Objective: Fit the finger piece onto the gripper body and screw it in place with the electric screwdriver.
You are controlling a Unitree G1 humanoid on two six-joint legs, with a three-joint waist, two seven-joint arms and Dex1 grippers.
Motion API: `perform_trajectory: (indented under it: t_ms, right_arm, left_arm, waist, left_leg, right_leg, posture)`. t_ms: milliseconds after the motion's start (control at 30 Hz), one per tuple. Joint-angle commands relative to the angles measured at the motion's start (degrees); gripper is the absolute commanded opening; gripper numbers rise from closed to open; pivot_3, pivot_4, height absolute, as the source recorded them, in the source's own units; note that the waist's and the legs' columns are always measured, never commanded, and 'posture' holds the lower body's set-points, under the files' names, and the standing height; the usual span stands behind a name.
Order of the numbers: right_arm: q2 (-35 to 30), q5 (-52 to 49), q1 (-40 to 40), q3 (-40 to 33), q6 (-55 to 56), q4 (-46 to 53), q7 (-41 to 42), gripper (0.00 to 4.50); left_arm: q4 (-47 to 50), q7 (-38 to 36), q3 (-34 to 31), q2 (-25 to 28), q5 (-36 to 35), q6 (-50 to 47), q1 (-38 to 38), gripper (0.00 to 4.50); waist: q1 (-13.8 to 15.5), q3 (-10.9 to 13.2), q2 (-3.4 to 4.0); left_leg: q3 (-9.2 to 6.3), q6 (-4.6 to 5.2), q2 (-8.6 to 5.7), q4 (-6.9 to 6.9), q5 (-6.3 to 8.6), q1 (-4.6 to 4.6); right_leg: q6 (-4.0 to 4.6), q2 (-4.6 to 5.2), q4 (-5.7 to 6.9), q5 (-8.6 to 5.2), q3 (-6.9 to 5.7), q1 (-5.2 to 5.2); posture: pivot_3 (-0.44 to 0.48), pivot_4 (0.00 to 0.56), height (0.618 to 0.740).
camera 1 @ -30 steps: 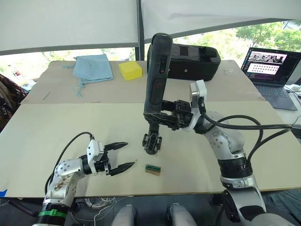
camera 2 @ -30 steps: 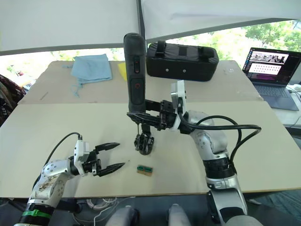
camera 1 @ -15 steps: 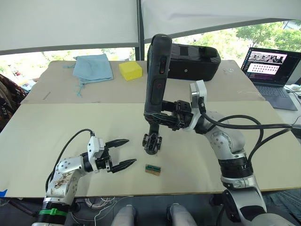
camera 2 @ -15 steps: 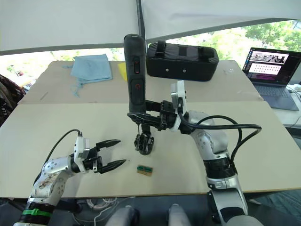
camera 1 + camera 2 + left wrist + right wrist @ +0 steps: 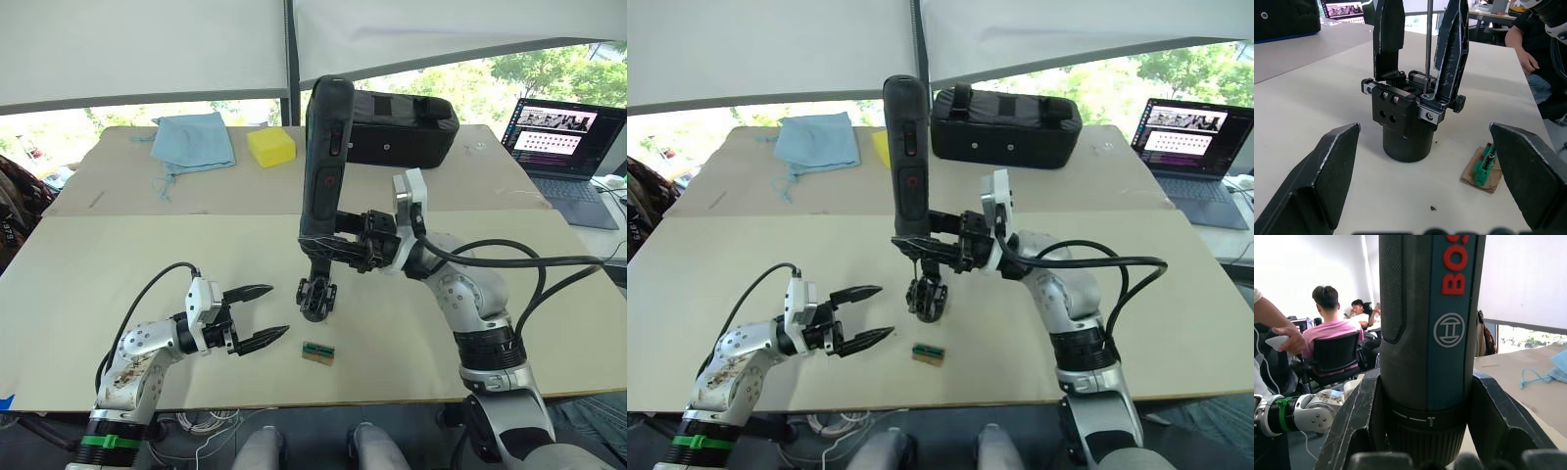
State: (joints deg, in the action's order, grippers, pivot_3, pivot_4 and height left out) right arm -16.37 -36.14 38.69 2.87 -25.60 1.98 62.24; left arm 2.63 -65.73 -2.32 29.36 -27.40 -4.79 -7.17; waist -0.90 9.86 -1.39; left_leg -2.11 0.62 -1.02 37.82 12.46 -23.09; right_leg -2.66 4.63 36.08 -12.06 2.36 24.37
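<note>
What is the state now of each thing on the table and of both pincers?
Black pen-shaped electric screwdriver: upright, held by right pincer, thin bit down on the gripper body.
Chunky black gripper body: standing on the table, two black prongs pointing up.
Left pincer: open, empty, beside the gripper body.
Right pincer: shut on the screwdriver.
Small green-and-brown block: lying flat.
Laptop: open, screen lit.
Black bag: closed.

An office-like lab: people seated at desks (image 5: 1327, 340); an open laptop (image 5: 565, 147) on the worktop (image 5: 118, 264); large windows.
</note>
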Motion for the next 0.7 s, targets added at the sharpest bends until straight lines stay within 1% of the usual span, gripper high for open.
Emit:
perform_trajectory:
  t_ms: [33, 700]
  right_arm:
    - [0.17, -0.64, 0.9, -0.49, 1.02, 1.46, 0.23, 1.9]
    - [0.48, -0.73, 0.62, -0.36, 1.29, 1.62, -0.25, 1.9]
  left_arm:
    - [1.85, 0.1, -0.43, 0.6, -0.77, -0.09, -0.72, 4.5]
    - [2.76, 0.69, 0.05, 0.81, -0.3, -1.09, -1.03, 4.5]
  waist:
    - [0.0, 0.0, 0.0]
    - [0.0, 0.0, 0.0]
  left_leg:
    - [0.0, 0.0, 0.0, 0.0, 0.0, 0.0]
    - [0.0, 0.0, 0.0, 0.0, 0.0, 0.01]
  right_leg:
    - [0.0, 0.0, 0.0, 0.0, 0.0, 0.0]
    - [0.0, 0.0, 0.0, 0.0, 0.0, -0.01]
  posture:
    - [0.0, 0.15, 0.74]
    - [0.0, 0.15, 0.74]
